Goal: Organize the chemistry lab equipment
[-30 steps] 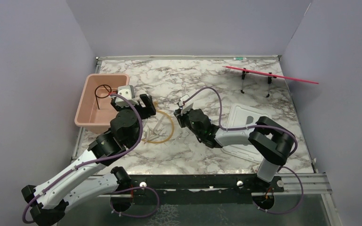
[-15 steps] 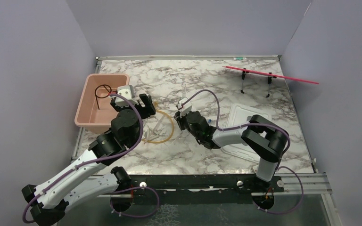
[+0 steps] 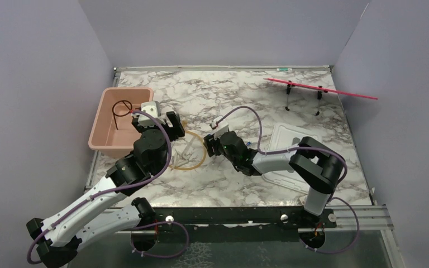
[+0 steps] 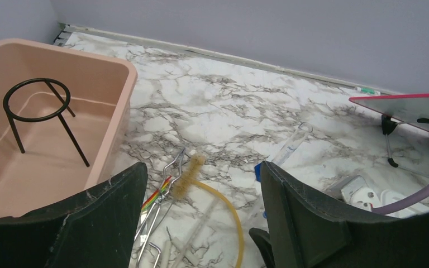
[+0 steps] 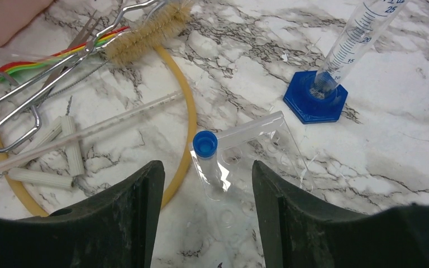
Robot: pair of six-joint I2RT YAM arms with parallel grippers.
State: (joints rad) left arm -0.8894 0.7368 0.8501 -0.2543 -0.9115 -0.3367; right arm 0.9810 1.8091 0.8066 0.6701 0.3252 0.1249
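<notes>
Since a second ago my right gripper [image 3: 209,146] has moved down a little beside the amber tubing loop [image 3: 190,163], and its jaws have gone from nearly closed to spread wide; it is released and grasps nothing. On the wrist view a blue-capped tube [image 5: 208,163] stands upright in a clear rack between the two fingers [image 5: 128,218], its cap just beside the loop's outer edge. The blue-based cylinder [image 5: 317,96] is beyond it to the right, apart from it; it stands upright. Metal tongs [image 5: 39,89] and a bristle brush [image 5: 145,28] lie across the loop's far left side. My left gripper [image 4: 201,184] hangs released and empty, near the pink tub [image 4: 120,95]; the black wire ring [image 4: 36,106] stands upright on its legs inside that tub.
</notes>
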